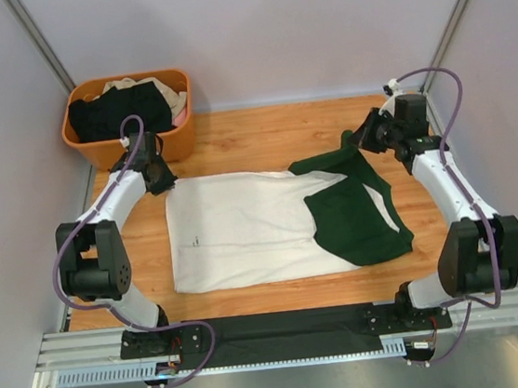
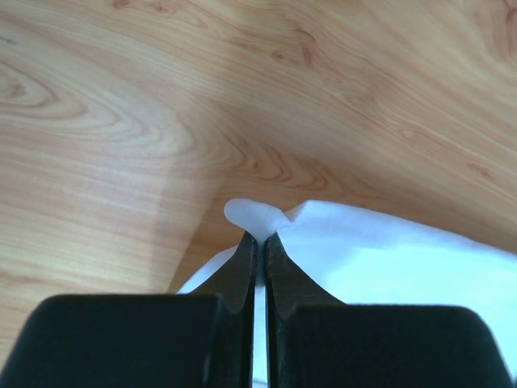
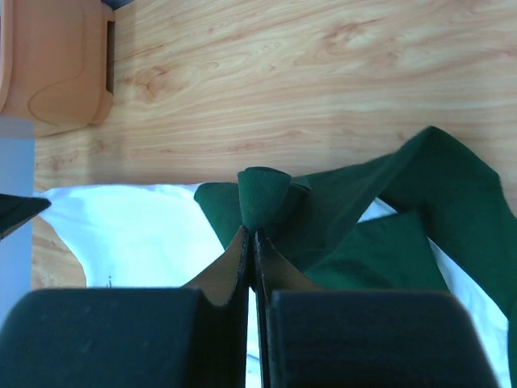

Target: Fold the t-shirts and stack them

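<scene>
My left gripper [image 2: 260, 240] clamps a white corner, my right gripper [image 3: 250, 234] a dark green fold, of the white, green-sleeved cloth t-shirt [image 1: 244, 228] spread flat on my wooden table [image 1: 261, 128].

An orange plastic basket [image 1: 91, 151] sits in the upper left of the frame, on a light brown wooden table [image 1: 262, 137]. Plain pale walls [image 1: 268, 24] stand all around it.

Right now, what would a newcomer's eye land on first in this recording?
A white t-shirt with dark green sleeves lies spread across the wooden table. The left gripper pinches its white far corner, the right gripper a fold of green cloth. An orange basket sits far left.
</scene>
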Controlling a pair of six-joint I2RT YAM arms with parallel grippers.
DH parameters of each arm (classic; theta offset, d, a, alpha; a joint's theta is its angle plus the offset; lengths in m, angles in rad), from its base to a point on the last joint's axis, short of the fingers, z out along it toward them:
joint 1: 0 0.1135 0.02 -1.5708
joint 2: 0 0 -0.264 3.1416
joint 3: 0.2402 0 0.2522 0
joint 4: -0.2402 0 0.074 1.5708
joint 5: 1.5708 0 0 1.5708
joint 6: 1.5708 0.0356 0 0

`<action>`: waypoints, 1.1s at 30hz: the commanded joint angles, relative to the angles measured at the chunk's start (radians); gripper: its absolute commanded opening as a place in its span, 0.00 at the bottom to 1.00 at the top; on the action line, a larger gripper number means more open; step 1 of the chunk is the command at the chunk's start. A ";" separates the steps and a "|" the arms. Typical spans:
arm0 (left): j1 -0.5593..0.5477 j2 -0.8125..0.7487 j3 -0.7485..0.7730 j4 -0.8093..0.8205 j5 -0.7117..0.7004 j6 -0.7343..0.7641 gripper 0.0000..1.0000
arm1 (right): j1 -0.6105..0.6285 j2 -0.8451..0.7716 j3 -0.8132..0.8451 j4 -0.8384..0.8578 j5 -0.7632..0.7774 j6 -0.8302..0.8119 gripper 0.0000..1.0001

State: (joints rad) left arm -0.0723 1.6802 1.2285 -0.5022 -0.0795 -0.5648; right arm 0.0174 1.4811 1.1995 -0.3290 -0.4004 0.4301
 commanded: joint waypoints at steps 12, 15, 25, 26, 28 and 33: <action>-0.003 -0.177 -0.233 0.085 0.015 -0.004 0.00 | -0.157 -0.340 -0.271 0.073 0.051 0.025 0.00; -0.007 -0.218 -0.271 0.093 0.015 -0.009 0.00 | -0.157 -0.378 -0.302 0.058 0.051 0.039 0.00; -0.027 -0.493 -0.513 0.099 -0.034 -0.075 0.06 | -0.157 -0.761 -0.621 0.004 0.260 0.188 0.00; -0.027 -0.525 -0.541 0.093 -0.048 -0.093 0.26 | -0.157 -0.798 -0.676 -0.011 0.335 0.244 0.00; -0.027 -0.635 -0.627 0.094 -0.090 -0.147 0.45 | -0.160 -0.882 -0.727 -0.040 0.386 0.306 0.19; -0.027 -0.827 -0.684 0.077 -0.160 -0.161 0.55 | -0.175 -0.927 -0.733 -0.087 0.446 0.387 0.68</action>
State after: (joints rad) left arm -0.1005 0.9257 0.5301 -0.4522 -0.1646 -0.6891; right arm -0.1520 0.5621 0.4454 -0.4007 -0.0486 0.7315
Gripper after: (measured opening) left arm 0.545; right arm 0.668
